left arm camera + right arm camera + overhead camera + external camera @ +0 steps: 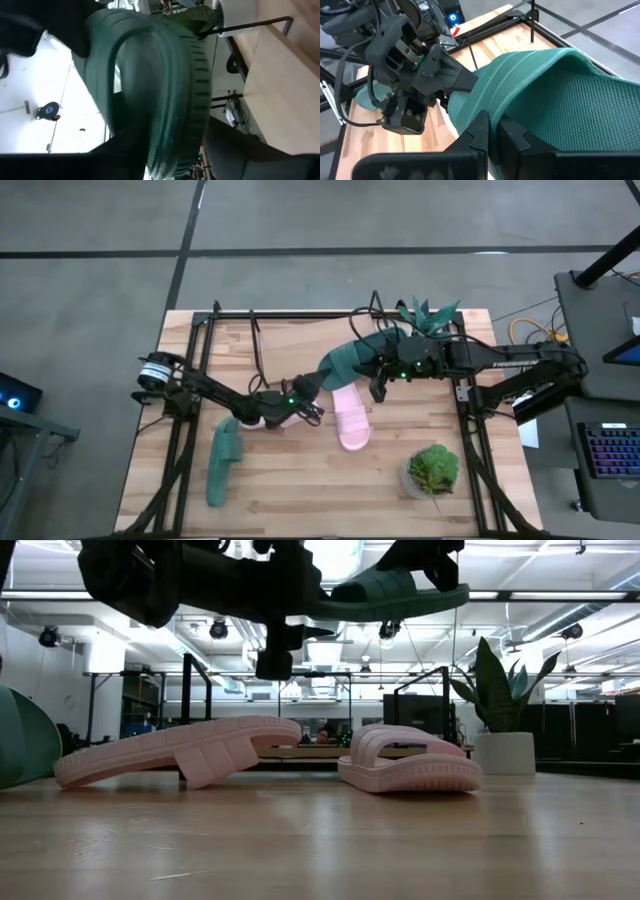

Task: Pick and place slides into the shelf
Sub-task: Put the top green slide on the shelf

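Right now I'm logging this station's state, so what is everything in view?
teal slide, raised: one, dark teal, held in the air above the table's middle
teal slide, lying: one, dark teal, on the table's near left
pink slides: two, pale pink, mid-table, one tilted, one flat
shelf: one, black wire, along the table's far edge
potted plants: two, green, near right and far right
table: one, light wood
right claw: shut on the raised slide's strap
left claw: at that slide's other end
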Motion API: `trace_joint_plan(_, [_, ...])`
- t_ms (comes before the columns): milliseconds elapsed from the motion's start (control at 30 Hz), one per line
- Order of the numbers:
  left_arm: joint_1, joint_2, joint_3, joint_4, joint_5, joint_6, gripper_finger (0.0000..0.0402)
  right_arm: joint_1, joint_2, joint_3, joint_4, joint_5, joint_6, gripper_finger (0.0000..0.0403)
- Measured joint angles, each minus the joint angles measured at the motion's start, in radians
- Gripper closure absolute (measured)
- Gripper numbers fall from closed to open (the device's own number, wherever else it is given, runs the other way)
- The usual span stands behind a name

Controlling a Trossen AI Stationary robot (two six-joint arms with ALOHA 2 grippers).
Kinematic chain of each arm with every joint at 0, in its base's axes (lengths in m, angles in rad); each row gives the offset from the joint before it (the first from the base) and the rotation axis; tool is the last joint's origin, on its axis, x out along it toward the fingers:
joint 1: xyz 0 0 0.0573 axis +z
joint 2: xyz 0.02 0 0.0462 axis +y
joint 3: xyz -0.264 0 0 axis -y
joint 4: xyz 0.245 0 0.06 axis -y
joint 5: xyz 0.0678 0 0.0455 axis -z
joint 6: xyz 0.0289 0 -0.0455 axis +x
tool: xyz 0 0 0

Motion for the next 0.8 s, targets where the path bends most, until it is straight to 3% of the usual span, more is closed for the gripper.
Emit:
trace_joint_plan(233, [0.000,0.000,0.008,-0.003,-0.012,-0.001,0.0380,0.000,0.000,0.000,0.001,0.003,-0.004,0.0390])
trace_joint_plan(500, [0.000,0.000,0.021,0.002,-0.057,-0.005,0.0381,0.000,0.001,-0.001,0.010,0.100,-0.063,0.0385])
trace_joint_plan(800, [0.003,0.000,0.017,0.012,-0.134,-0.008,0.0381,-0.001,-0.002,-0.001,0.030,0.128,-0.123,0.0321])
